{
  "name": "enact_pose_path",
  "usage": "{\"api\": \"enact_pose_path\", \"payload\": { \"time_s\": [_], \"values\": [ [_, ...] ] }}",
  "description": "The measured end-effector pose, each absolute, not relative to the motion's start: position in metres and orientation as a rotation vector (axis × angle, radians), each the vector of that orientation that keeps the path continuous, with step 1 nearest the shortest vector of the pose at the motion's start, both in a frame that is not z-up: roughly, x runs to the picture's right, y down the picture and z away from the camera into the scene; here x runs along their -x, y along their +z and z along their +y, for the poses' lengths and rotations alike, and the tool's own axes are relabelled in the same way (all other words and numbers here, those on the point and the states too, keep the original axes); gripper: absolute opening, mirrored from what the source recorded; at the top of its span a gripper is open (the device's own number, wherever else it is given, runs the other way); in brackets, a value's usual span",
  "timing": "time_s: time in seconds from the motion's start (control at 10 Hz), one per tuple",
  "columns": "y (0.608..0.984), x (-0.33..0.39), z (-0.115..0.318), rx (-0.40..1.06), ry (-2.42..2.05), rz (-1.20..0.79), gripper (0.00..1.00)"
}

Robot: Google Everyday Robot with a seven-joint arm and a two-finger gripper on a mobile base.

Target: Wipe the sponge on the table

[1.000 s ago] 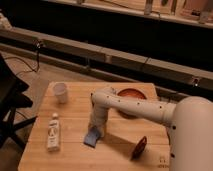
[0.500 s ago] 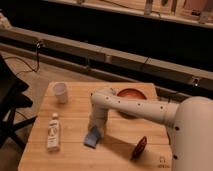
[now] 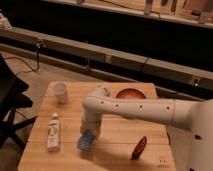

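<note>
The light-blue sponge is held above the light-wood table, left of centre and toward the front edge. My gripper comes straight down from the white arm onto the sponge's upper right part, holding it. The arm reaches in from the right side of the view and bends down at its elbow above the table's middle.
A white cup stands at the back left. A white tube-like bottle lies near the left edge, left of the sponge. A reddish-brown bowl sits at the back right. A dark red object lies at the front right. A black chair stands beside the table's left.
The sponge and gripper have shifted slightly leftward and toward the front edge and risen above the table. The other objects have not moved.
</note>
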State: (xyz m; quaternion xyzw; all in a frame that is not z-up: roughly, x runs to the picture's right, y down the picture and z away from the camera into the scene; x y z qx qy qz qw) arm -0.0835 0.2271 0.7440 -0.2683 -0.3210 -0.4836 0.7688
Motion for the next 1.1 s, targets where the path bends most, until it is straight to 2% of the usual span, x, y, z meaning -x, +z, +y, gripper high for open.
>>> {"api": "enact_pose_path", "payload": {
  "time_s": [0.5, 0.6, 1.1],
  "values": [
    [0.784, 0.064, 0.270, 0.685, -0.997, -0.722, 0.00],
    [0.792, 0.039, 0.282, 0.728, -0.931, -0.702, 0.00],
    [0.794, -0.002, 0.267, 0.756, -0.832, -0.585, 0.00]
  ]
}}
